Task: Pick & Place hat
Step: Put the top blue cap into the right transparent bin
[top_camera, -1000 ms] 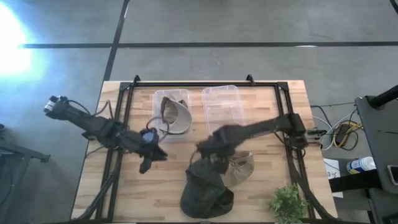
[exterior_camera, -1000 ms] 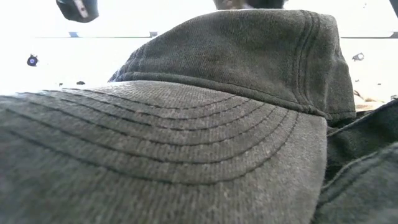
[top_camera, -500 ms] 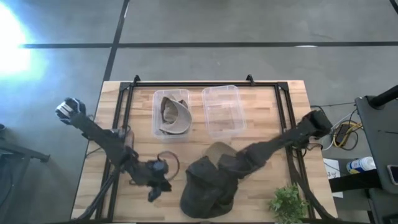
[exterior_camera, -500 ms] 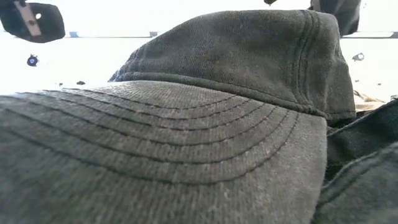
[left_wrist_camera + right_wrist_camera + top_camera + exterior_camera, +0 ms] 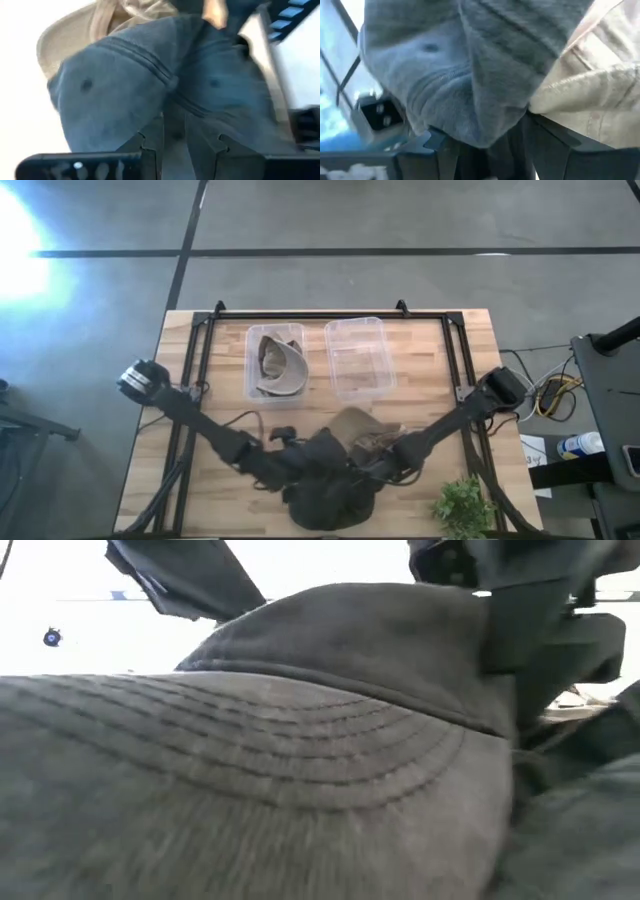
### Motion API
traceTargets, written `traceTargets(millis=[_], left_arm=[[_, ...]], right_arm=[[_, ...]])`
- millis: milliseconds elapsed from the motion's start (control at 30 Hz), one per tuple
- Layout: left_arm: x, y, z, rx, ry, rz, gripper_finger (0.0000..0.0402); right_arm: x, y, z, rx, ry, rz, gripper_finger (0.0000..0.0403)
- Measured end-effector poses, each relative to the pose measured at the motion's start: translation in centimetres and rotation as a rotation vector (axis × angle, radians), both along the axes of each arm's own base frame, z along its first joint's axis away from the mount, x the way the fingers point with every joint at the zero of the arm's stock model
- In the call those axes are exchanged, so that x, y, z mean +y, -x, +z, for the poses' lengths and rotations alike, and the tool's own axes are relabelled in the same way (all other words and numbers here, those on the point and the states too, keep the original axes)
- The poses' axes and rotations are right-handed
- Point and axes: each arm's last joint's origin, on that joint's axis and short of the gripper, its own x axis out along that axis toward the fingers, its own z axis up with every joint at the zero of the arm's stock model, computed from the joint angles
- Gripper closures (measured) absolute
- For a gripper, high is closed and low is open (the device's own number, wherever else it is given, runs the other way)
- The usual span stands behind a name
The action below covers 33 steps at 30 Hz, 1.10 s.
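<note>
A dark grey cap lies at the table's near edge and fills the low view. A tan hat lies just behind it, touching it. Another tan hat sits in the left clear bin. My left gripper is at the dark cap's left side and my right gripper at its right side. Neither is shut on the cap's cloth, in the left wrist view and the right wrist view. My left gripper has its two fingers just over the dark cap, at the crown's left side, near a seam. It comes in low, slanting from the table's left. The cap rests on the table. My right gripper is part open at the dark cap's crown, beside the tan hat. It comes in low, slanting from the table's right. The cap's brim stays on the table.
Two clear bins stand at the far middle of the table: the left one holds a tan hat, and the right one shows nothing inside. A small green plant stands at the near right corner. A black frame borders the work area.
My left gripper has swept from the table's left middle toward the near edge and rightward, onto the dark cap's left side. My right gripper has moved toward the near edge along the cap's right side. In the low view the cap's crown has shifted and flattened.
</note>
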Motion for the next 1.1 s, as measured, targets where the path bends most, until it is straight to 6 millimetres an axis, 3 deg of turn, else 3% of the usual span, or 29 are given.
traceTargets(millis=[100, 233, 433, 533, 633, 833, 1000, 1100], left_arm=[[1.1, -2.2, -1.7, 0.056, -0.014, 0.009, 0.0328], [1.3, -3.5, -3.8, 0.180, 0.150, 0.004, 0.0328], [-1.1, -2.4, -4.3, 0.265, 0.342, 0.047, 0.0328], [-2.3, -1.4, -3.9, 0.276, 0.437, 0.121, 0.0328], [-3.1, -0.3, -3.9, 0.296, 0.459, 0.219, 0.0328], [-3.3, 2.9, -5.6, 0.398, 0.443, 0.518, 0.0328], [-4.2, 4.2, -6.3, 0.390, 0.593, 0.675, 0.0328], [-4.3, 4.1, -6.3, 0.314, 0.664, 0.778, 0.0328]], right_arm=[[-0.6, -0.6, 0.5, -0.055, 0.063, -0.048, 0.0209], [-2.6, -1.6, 1.4, -0.104, 0.162, -0.156, 0.0209], [-7.1, -3.3, 2.0, -0.139, 0.256, -0.299, 0.0209], [-9.4, -4.3, 2.3, -0.149, 0.290, -0.301, 0.0209], [-10.6, -4.8, 3.5, -0.167, 0.280, -0.238, 0.0209], [-8.1, -3.1, 6.9, -0.182, 0.112, -0.111, 0.0209], [-4.5, -1.4, 7.3, -0.120, -0.059, -0.028, 0.0209], [-2.8, -0.9, 6.6, -0.064, -0.124, 0.005, 0.0209]])
